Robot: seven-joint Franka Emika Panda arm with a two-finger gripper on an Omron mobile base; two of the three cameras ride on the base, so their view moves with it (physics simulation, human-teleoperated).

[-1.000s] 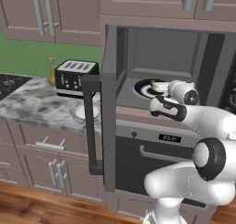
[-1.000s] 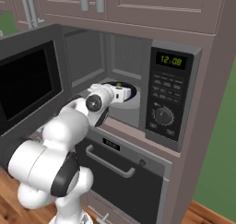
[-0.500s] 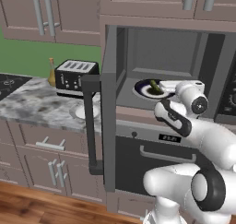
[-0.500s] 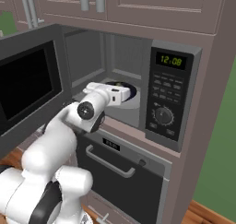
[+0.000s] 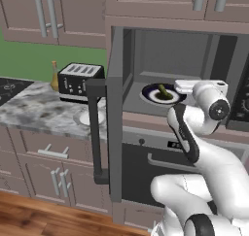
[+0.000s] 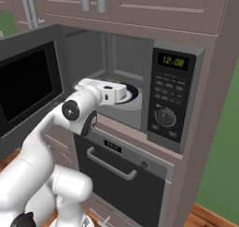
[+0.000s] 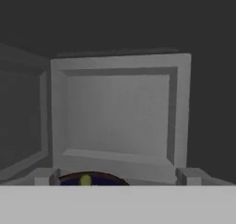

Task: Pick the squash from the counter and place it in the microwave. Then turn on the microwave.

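Squash's in the microwave, gripper's let go

The squash (image 5: 164, 92) lies on the round dark plate (image 5: 148, 95) inside the microwave (image 6: 173, 97), just ahead of and a bit below the gripper (image 5: 181, 87), which sits at the cavity mouth with its jaws spread wide and nothing in them. The door (image 5: 115, 113) hangs open off to the arm's left. The fingertips look clear in the hand view, with the plate showing between them.

One squash (image 5: 164, 91), one microwave (image 6: 173, 97), one toaster (image 5: 80, 80) (bottle (image 5: 55, 75) behind).

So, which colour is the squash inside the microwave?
Dark olive green squash, clearest in the left base view.
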